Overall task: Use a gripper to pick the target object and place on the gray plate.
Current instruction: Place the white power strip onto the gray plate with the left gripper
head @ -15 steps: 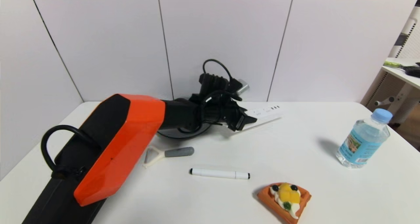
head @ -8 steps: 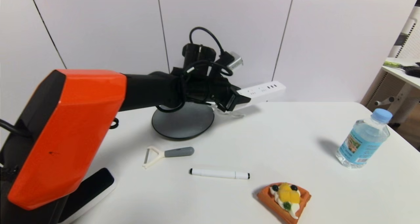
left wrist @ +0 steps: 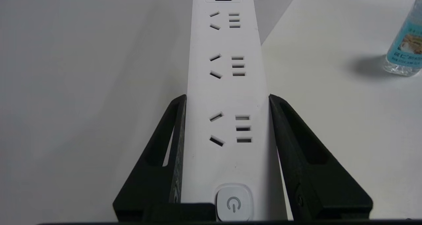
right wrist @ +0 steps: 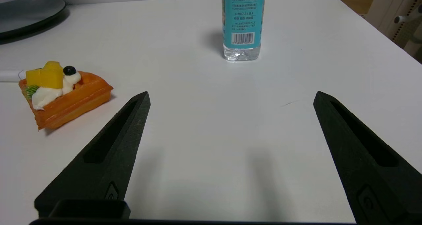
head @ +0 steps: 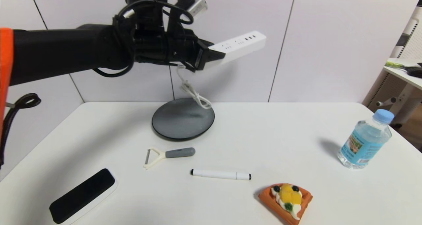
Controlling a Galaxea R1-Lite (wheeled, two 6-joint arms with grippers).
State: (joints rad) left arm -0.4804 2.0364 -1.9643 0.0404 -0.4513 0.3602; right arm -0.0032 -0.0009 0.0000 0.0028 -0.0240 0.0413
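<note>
The left end effector (head: pixel 211 56) was raised high above the desk (head: pixel 263 142), in front of the back wall panels, with its two black fingers (left wrist: pixel 171 132) clenched on the long sides of the power strip (head: pixel 237 47). In the left wrist view the fingers pressed against both edges of the strip (left wrist: pixel 227 86) near its switch end, the power button just behind the grip. The strip was held clear of the desk, its free end pointing toward the robot's right and tilted slightly upward, socket face up. Its white cord (head: pixel 194 93) hung down from the gripped end, and the lowest loops reached the far rim area of the gray plate (head: pixel 178 122); contact there could not be confirmed. The plate lay flat on the desk, below and slightly to the left of the held strip, with nothing else on it.

The right end effector (right wrist: pixel 230 96) was low over the desk at the robot's right, fingers spread wide apart and holding nothing.

Other items noted on the desk: a peeler (head: pixel 168 154) with a gray handle just in front of the plate; a white marker pen (head: pixel 221 174) nearer the robot; a waffle slice (head: pixel 286 202) with fruit topping; a water bottle (head: pixel 366 141) standing upright at the right; and a black-and-white eraser block (head: pixel 82 195) at the near left.
</note>
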